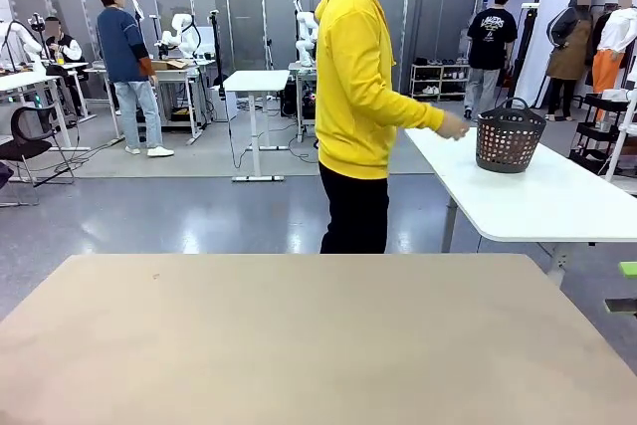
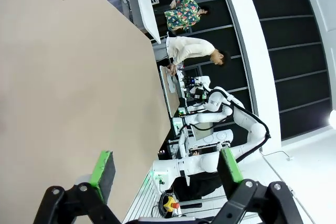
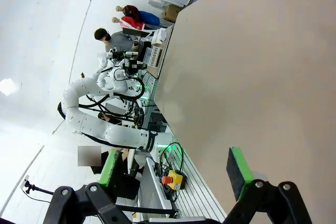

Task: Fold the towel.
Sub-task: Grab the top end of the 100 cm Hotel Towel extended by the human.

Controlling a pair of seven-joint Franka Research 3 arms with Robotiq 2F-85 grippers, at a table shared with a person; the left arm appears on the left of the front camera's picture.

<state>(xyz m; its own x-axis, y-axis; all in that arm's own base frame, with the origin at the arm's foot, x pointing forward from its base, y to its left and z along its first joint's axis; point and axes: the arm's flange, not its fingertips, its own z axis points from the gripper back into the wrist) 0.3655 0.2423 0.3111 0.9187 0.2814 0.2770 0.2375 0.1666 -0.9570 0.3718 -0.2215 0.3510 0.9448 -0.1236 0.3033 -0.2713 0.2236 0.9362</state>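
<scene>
Pre-start: towel not yet on plain beige worktop [image 1: 299,345]; possibly inside dark plastic basket [image 1: 508,138] at 2 o'clock, where person in yellow hoodie [image 1: 358,77] reaches. Both released, empty: left tool [image 2: 166,167], right tool [image 3: 173,167]. Next: towel laid flat.

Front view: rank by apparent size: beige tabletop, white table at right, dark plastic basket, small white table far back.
1. Beige tabletop, nearest the camera.
2. White table at right.
3. Dark plastic basket and small white table far back: look alike, unranked.
</scene>
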